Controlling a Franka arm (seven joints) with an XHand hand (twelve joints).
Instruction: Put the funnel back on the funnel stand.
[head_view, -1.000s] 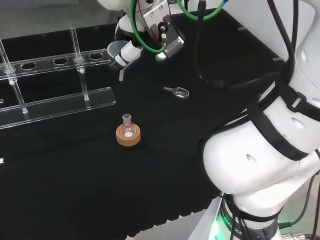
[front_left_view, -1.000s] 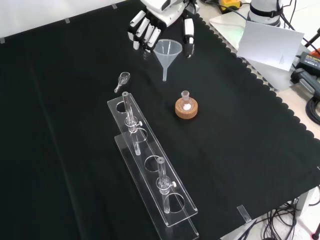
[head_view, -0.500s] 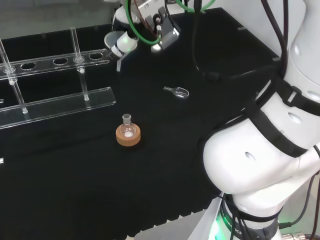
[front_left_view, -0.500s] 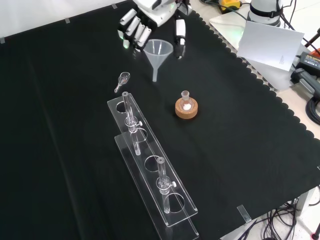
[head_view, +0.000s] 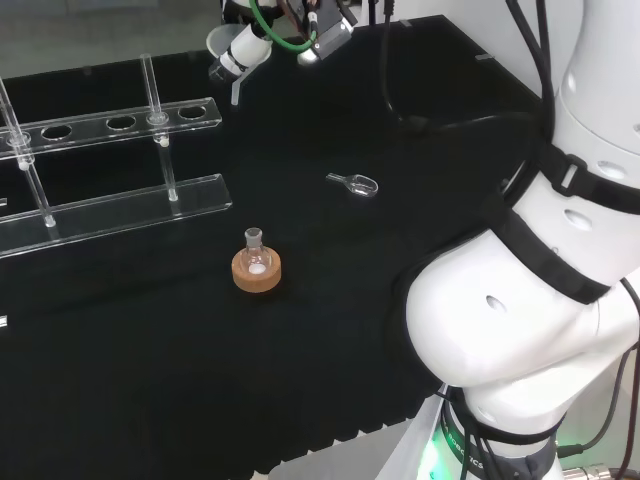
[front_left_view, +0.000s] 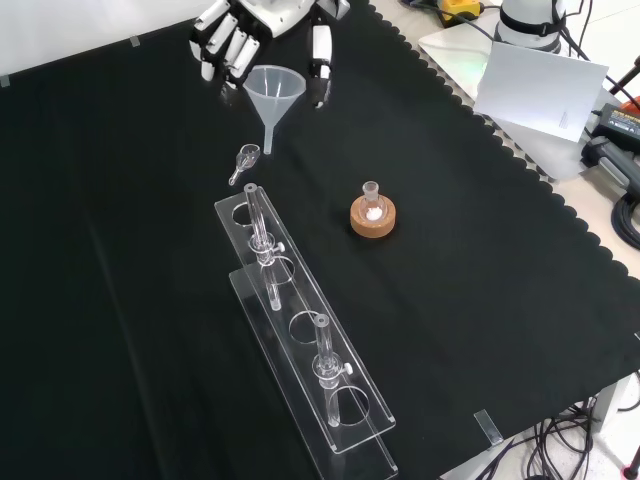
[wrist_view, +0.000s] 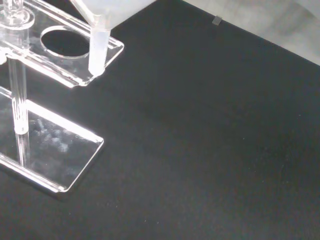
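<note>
**Funnel held upright, stem just short of the stand's end hole**

Nearest the front edge of the surface in the front view lies the far end of the clear funnel stand, a two-tier rack whose long axis runs from that front edge back toward the rear. Two clear posts hold up its top plate. To the right of the stand in the front view, apart from it, a small flask sits in a cork ring. Just beyond the stand's rear end lies a small clear scoop.

Farther back, the funnel is carried clear of the surface, mouth up and stem pointing down, roughly upright. The hand is at the rear edge, fingers to one side of the cone and thumb to the other, curled round the rim; I judge it holds the funnel.

The deciding relation: the stand's rear end hole is open. In the wrist view the stem tip hangs over the top plate's corner, beside that hole and not over it. The head view places the funnel above and to the right of the stand's right end.

Judgement: the stem must be shifted along the stand's long axis over the hole, then lowered. Risk: striking the plate edge.
</note>
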